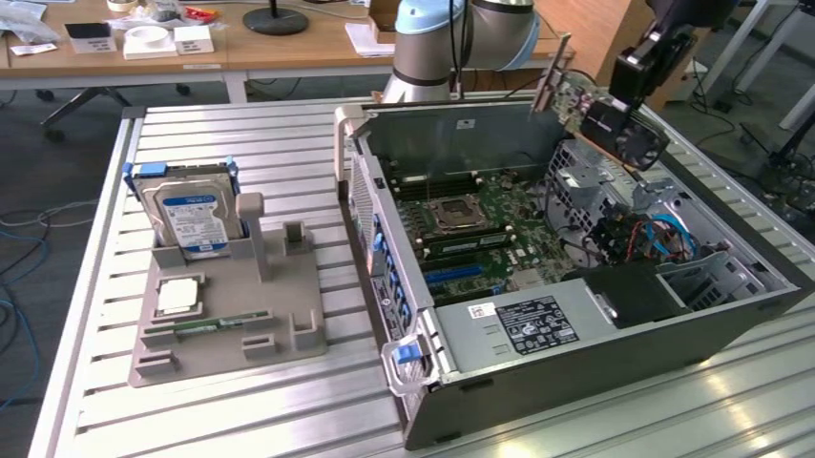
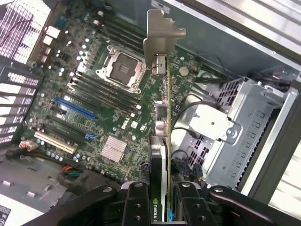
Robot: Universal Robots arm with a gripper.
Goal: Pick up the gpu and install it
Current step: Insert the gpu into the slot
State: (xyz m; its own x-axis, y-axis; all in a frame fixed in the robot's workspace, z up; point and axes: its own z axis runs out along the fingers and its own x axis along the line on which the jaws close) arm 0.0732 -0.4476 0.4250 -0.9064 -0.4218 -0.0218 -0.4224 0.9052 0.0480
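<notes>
The gripper (image 2: 159, 195) is clamped on the gpu (image 2: 158, 155), held edge-on, bracket end away from the fingers, above the open computer case (image 1: 612, 353) and its motherboard (image 2: 106, 117) marked Dell in white, with a green Nvidia logo on the card's shroud.

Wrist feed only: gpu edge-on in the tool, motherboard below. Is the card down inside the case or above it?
Observer: Above it. The gpu hangs in the tool over the open case, near its far corner on the exterior view's right.
Operator: Level?
Observer: It looks tilted, with the bracket end pointing toward the exterior view's left.
Operator: Anything else on the table?
Observer: A hard drive stands upright in a grey holder, beside the case on the exterior view's left.
</notes>
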